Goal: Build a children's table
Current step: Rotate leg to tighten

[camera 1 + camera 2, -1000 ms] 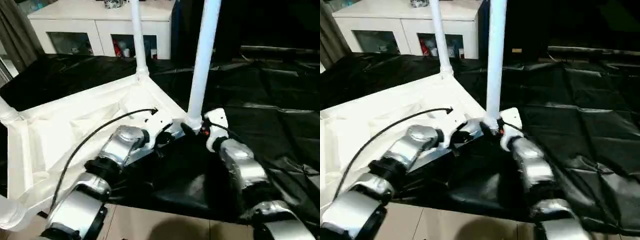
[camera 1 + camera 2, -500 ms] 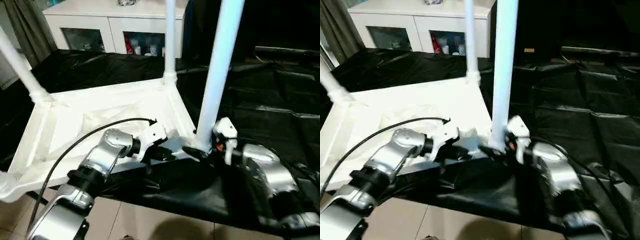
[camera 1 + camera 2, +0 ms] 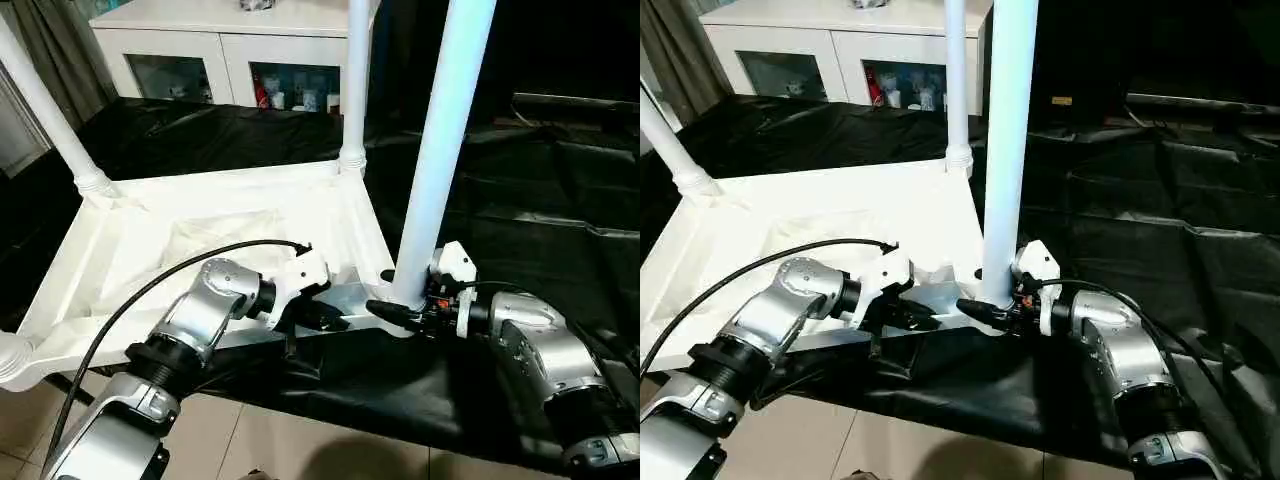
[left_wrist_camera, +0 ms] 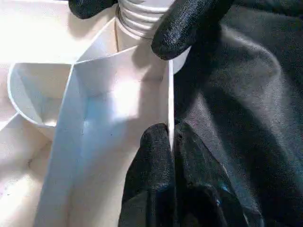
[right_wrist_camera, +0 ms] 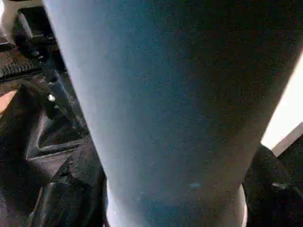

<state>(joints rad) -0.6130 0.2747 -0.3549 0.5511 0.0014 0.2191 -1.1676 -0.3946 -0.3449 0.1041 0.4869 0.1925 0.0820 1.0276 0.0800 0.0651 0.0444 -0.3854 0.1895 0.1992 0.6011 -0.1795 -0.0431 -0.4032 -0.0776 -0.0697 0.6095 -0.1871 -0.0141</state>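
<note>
On the black sheet (image 3: 520, 200) the white table top (image 3: 200, 230) lies upside down. The near leg (image 3: 440, 150) stands in its corner. Keep it straight. The right gripper (image 3: 395, 308) hugs its bottom; the left gripper (image 4: 171, 142) pinches the rim.

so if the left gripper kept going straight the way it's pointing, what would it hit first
Most likely the base of the nearest leg, where the right gripper already sits around it. The left gripper is shut on the table top's edge wall and points along it toward that corner; depth is hard to judge.
</note>
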